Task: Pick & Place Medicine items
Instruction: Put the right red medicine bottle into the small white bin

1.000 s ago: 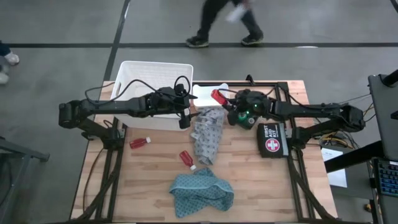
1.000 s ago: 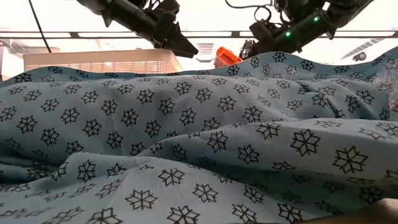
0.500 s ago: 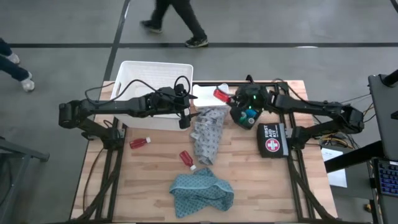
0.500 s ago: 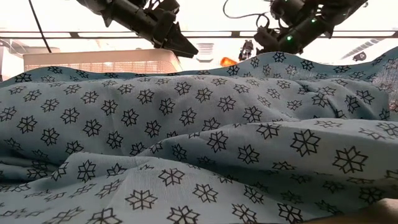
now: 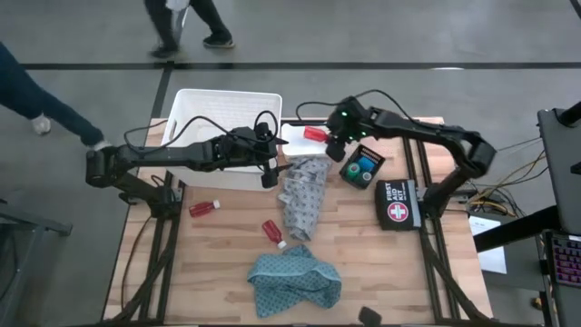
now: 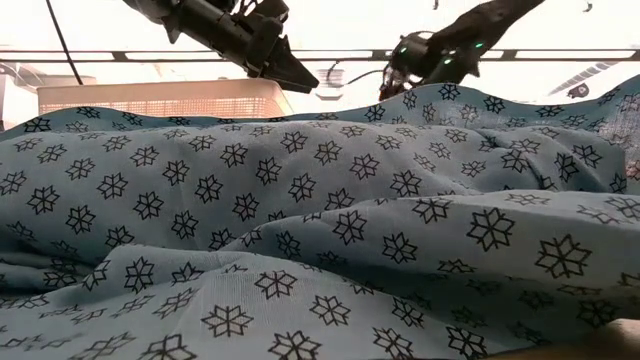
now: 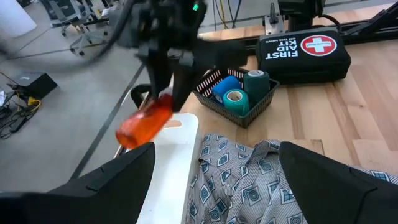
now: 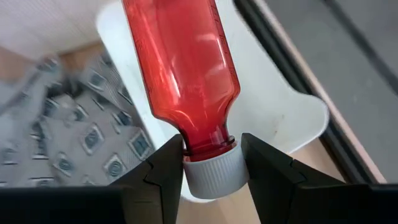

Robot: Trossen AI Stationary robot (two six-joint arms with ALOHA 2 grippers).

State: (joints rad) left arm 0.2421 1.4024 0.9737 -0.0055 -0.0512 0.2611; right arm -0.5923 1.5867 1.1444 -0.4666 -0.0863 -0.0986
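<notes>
Lab — rolling chairs (image 7: 81, 34), concrete floor (image 5: 408, 36)

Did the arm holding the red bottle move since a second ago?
Yes. The right gripper, shut on a red bottle, has swung away from the black first-aid pouch, over the small white tray toward the back of the table.

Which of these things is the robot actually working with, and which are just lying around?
Job:
- red bottle in right gripper
- two red bottles on the table
- blue and green containers

Lying about:
- patterned cloths
- first-aid pouch
- white basket
</notes>
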